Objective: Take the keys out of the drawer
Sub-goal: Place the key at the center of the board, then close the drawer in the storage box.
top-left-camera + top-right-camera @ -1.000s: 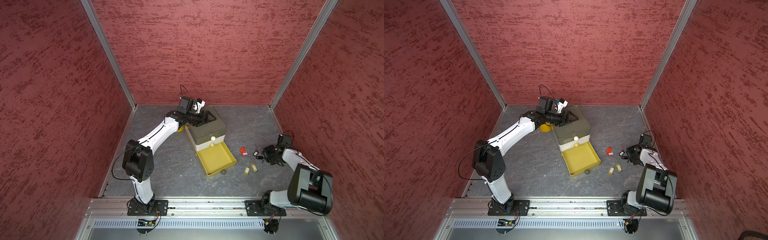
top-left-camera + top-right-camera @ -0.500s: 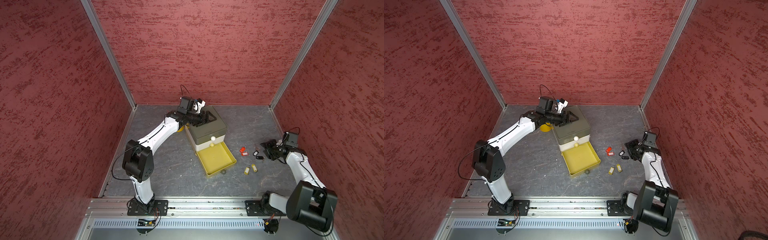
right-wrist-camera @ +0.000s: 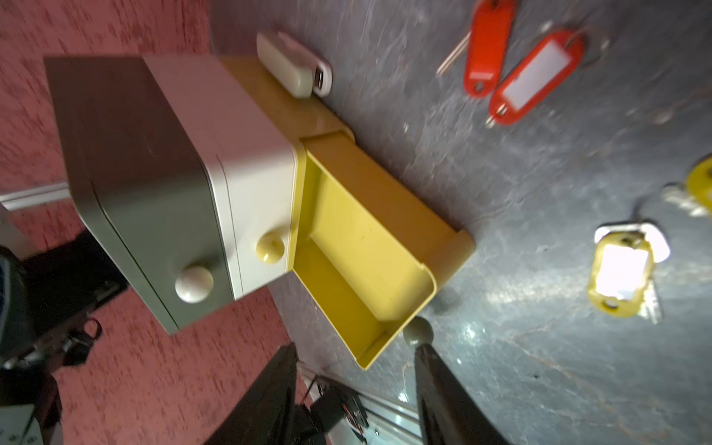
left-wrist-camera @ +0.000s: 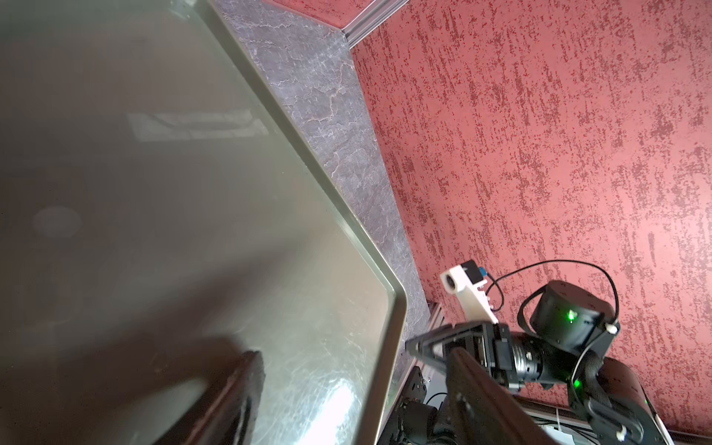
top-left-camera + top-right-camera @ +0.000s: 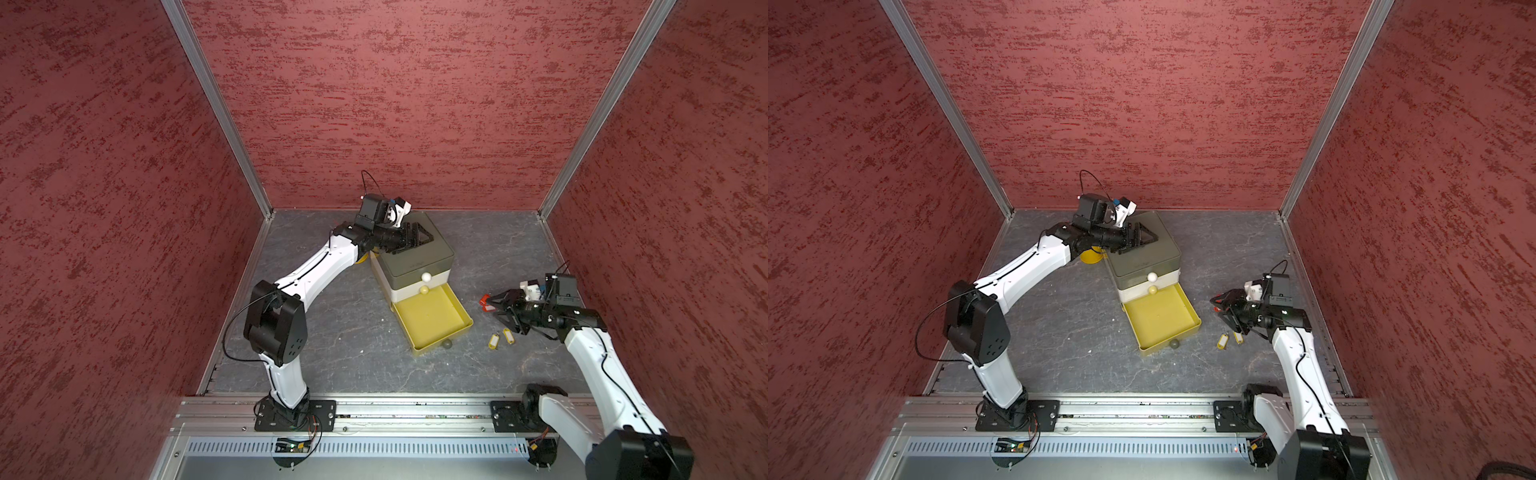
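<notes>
Chest (image 5: 415,253): left gripper (image 5: 417,240) low over its top, jaws apart, clasping nothing.
Drawer (image 5: 432,320): yellow, pulled out.
Right gripper (image 5: 493,308): spread, empty, above red keys (image 3: 535,77) on floor (image 5: 332,332).
Yellow keys (image 3: 620,275): floor, beside Drawer; white labels, nothing legible.

**Even light overhead, glare and blur at the wrists**

Both top views are sharp and evenly lit from above, with only short, soft shadows on the grey surface (image 5: 332,332). In the right wrist view a yellow key tag (image 3: 620,275) is blown out white. The floor beside it shines, and the edges are smeared and stretched. The left wrist view shows the box lid (image 4: 154,192) out of focus, with a bright sheen near its corner.
</notes>
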You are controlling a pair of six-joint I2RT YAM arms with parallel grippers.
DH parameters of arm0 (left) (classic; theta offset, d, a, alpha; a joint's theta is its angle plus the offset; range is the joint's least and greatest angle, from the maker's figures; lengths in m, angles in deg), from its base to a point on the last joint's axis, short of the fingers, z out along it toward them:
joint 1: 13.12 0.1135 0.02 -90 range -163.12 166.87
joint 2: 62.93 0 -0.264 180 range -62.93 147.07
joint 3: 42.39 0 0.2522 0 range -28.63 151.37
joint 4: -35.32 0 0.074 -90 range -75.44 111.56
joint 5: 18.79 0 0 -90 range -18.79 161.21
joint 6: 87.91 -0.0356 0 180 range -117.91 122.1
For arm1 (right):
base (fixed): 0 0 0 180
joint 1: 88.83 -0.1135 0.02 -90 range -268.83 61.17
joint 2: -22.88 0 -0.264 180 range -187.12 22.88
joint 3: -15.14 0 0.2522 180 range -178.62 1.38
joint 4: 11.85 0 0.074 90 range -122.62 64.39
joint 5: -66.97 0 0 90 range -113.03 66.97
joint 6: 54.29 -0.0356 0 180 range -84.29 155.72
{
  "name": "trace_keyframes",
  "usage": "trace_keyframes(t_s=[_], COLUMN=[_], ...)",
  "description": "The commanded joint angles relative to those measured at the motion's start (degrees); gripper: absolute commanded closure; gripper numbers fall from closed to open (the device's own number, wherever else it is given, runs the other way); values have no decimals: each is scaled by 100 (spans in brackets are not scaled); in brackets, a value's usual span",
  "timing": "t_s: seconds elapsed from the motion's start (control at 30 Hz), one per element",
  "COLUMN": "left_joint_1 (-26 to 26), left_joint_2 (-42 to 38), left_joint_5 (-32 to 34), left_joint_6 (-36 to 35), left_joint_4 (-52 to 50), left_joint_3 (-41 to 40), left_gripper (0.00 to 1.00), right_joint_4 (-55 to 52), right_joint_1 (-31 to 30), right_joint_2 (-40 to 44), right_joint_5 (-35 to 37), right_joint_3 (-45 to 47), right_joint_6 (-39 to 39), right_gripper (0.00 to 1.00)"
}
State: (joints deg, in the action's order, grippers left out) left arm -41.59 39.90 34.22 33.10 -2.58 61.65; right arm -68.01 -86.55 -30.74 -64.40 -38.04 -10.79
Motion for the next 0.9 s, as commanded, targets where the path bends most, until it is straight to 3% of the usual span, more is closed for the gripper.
trace_keyframes(t_s=[0.0, 0.57, 0.87], left_joint_1=[-96, -150, -168], left_joint_2=[147, 150, 81], left_joint_5=[262, 306, 350], left_joint_6=[-33, -2, -15], left_joint_4=[-926, -930, -934], left_joint_3=[-405, -431, -562], left_gripper=[21, 21, 21], right_joint_4=[30, 1237, 2582], right_joint_1=[-595, -3167, -3397], right_joint_2=[97, 342, 59], right_joint_5=[58, 1132, 1279], right_joint_3=[125, 1079, 1842], right_joint_6=[-472, -2141, -2731], right_gripper=[47, 46, 46])
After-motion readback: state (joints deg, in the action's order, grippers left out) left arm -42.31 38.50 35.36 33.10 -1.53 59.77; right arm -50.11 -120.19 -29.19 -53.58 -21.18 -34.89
